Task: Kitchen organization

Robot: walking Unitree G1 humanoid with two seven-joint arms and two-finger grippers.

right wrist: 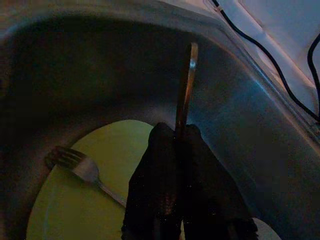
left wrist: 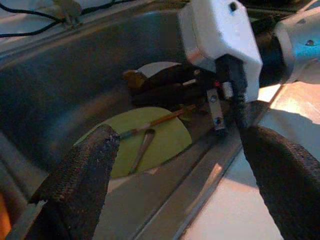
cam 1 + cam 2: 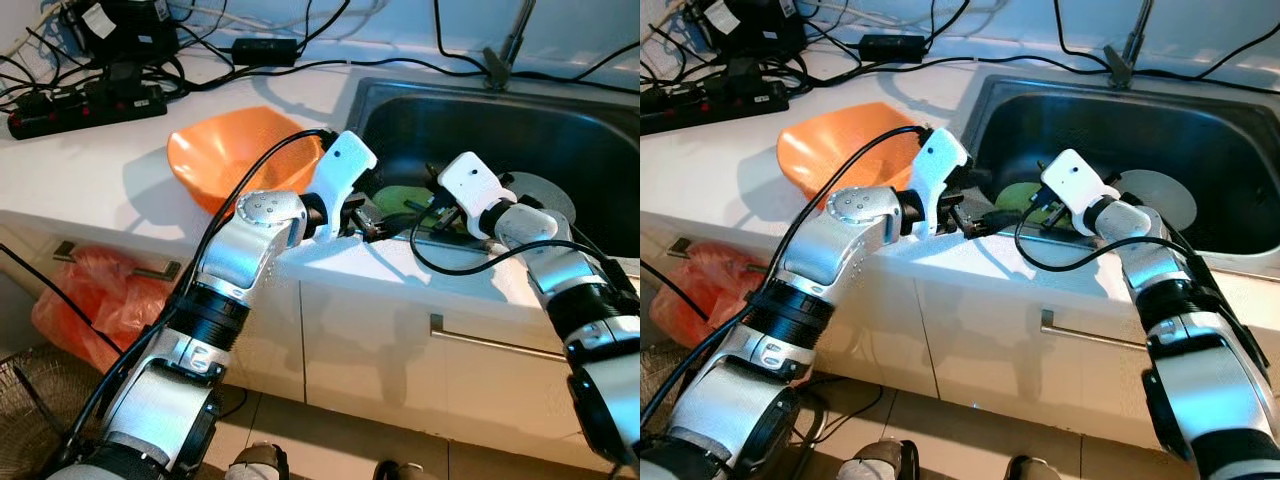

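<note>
Reaching over the front rim of the steel sink (image 3: 600, 170), the right gripper (image 1: 177, 150) has its two black fingers pressed together on a long thin utensil handle (image 1: 186, 90), which sticks up past the fingertips toward the sink's far wall. Below it a green plate (image 1: 75, 200) lies flat on the sink floor with a fork (image 1: 80, 167) resting on it, tines toward the plate's edge. The left wrist view also shows a thin stick-like piece (image 2: 160, 120) lying across that plate; what it is cannot be told. A white plate (image 3: 540, 195) sits just to the right of the green one, partly hidden by the right arm.

The left gripper (image 2: 185, 170) hovers at the sink's near edge with its fingers spread wide and nothing between them, facing the right gripper's white wrist housing.

On the white counter (image 3: 90, 170) beside the sink, an orange bowl (image 3: 230, 150) lies tilted, with the left arm's black cable crossing over it. A power strip (image 3: 85, 108) and tangled cables (image 3: 260, 45) crowd the back of the counter. An orange plastic bag (image 3: 85, 300) hangs below the counter front.
</note>
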